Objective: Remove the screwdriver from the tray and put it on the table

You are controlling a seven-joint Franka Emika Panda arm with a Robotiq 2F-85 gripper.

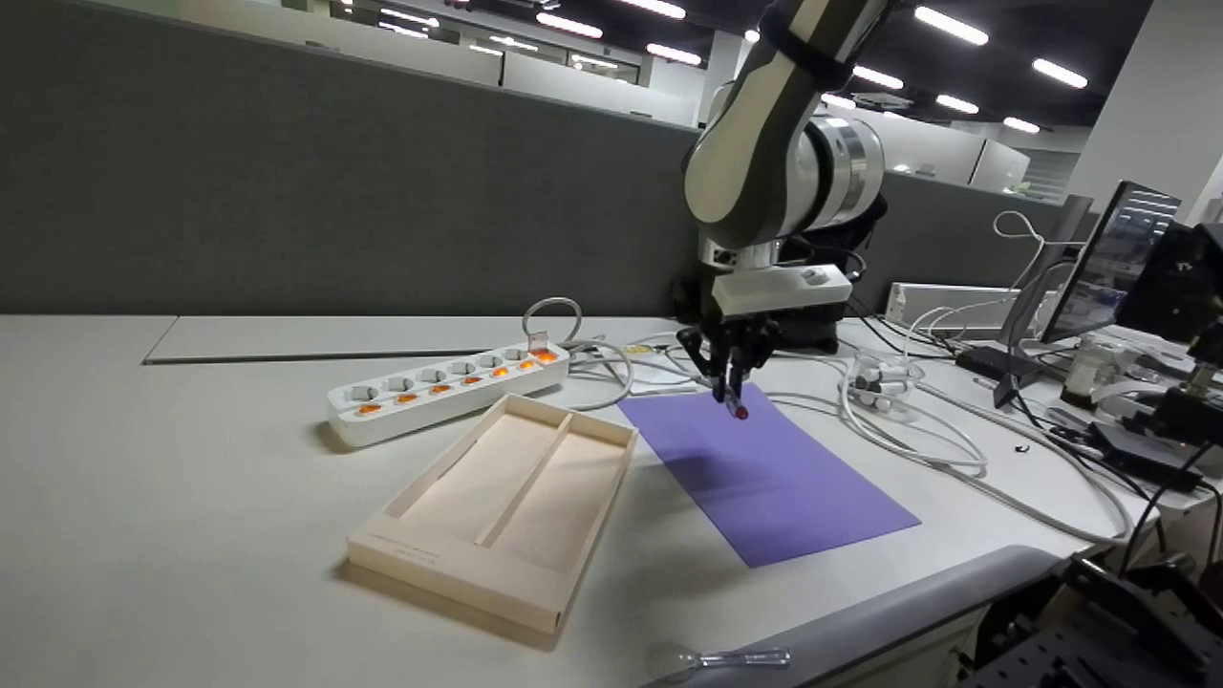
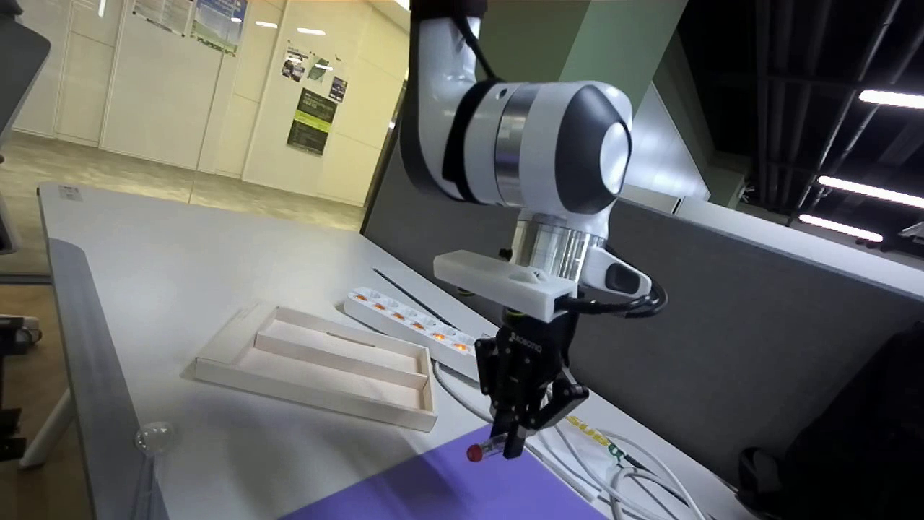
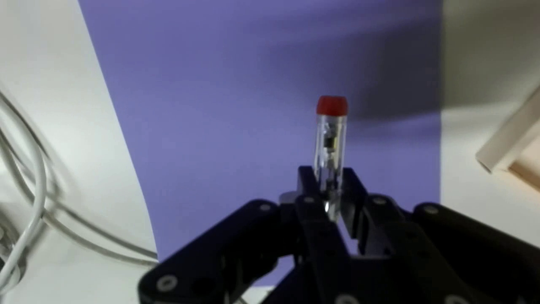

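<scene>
The screwdriver [image 3: 331, 135] shows in the wrist view with a clear body and a red end. My gripper [image 3: 327, 185] is shut on its clear body, and the red end sticks out past the fingertips. In both exterior views the gripper [image 1: 730, 387] [image 2: 507, 437] holds the screwdriver [image 1: 738, 409] [image 2: 485, 449] in the air above the purple sheet. The rest of the screwdriver is hidden between the fingers. The beige tray [image 1: 449, 564] [image 2: 310, 403] lies beside the sheet, its compartments empty; one corner of the tray [image 3: 504, 147] shows in the wrist view. The pale table [image 1: 191, 497] lies under everything.
The flat purple sheet [image 1: 803, 487] lies below the gripper. A white power strip [image 1: 444, 397] stands behind the tray. White cables [image 1: 917, 449] spread beyond the sheet. A clear spoon-like object [image 1: 740, 658] lies at the table's front edge. A grey partition [image 1: 334, 191] runs along the back.
</scene>
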